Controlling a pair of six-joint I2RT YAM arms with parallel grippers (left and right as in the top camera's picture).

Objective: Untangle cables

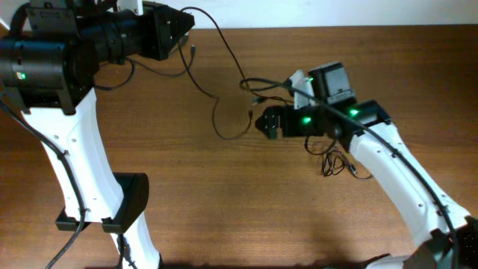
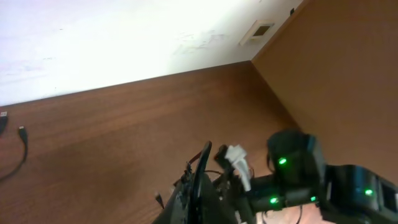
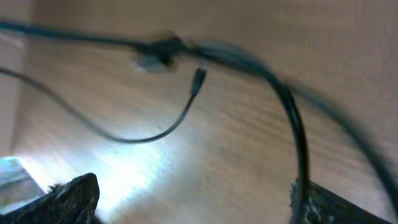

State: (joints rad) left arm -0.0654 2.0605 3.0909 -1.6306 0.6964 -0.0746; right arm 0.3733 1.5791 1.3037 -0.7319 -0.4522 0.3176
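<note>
Nearest, a small bunch of cables (image 1: 337, 164) lies on the table (image 1: 224, 194), just beside the right arm (image 1: 403, 179). Further in, we see the right gripper (image 1: 263, 122) spread wide and holding nothing, next to a loose loop (image 1: 217, 123). Farthest, the left gripper (image 1: 179, 33) is clamped on a strand running to the knot (image 1: 258, 86).

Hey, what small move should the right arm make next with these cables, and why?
Probably lower the right claw and close it on the cable looping just ahead of it. That claw is open and empty, while the left claw is shut, seemingly on that cable's other end, so a second grip would let the arms pull it free.
</note>
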